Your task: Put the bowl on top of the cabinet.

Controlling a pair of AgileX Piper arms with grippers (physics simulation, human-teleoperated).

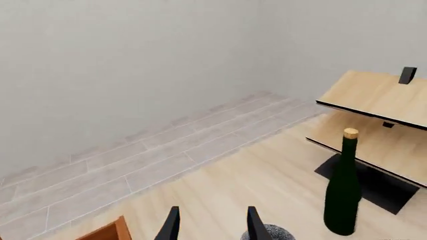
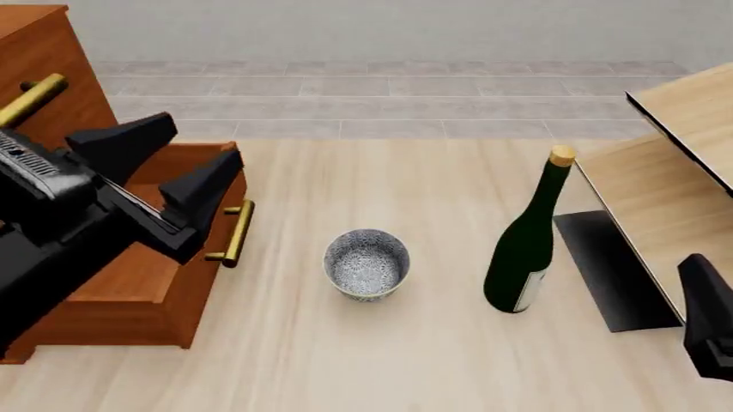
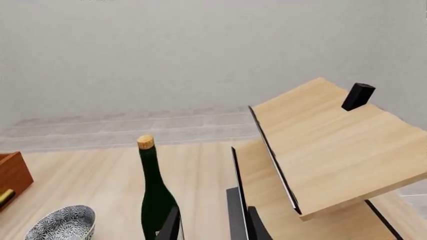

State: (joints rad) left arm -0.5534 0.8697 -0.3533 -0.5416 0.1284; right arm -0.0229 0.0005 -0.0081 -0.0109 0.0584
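Closest to where I'm standing, the left gripper point(image 2: 189, 176) hangs above the cabinet's point(image 2: 126, 283) pulled-out lower drawer, fingers clearly apart with nothing between them. It's up in the air, not down at table level. The right gripper point(image 3: 207, 220) is parked low at the near right, right by the pale shelf unit point(image 2: 675, 180); its fingers look spread a bit too and it's holding nothing.

A little further out, the bowl point(image 2: 366, 263) sits upright on the table, out in the open between the cabinet and the green bottle point(image 2: 524, 240). It's near the drawer's brass handle point(image 2: 235, 233) but not touching it, and well short of the bottle. So the bowl hasn't been picked up yet, and I'd say the task is basically at the approach stage.

What I'd worry about: that left arm has to swing over and drop onto the bowl's rim, and the open drawer front sits right next to the path, so a sloppy descent could clip the handle. Rim grips on a deep round bowl slip easily too, which could tip it or send it rolling toward the bottle. Then the lift has to clear the tall part of the cabinet at the far left.
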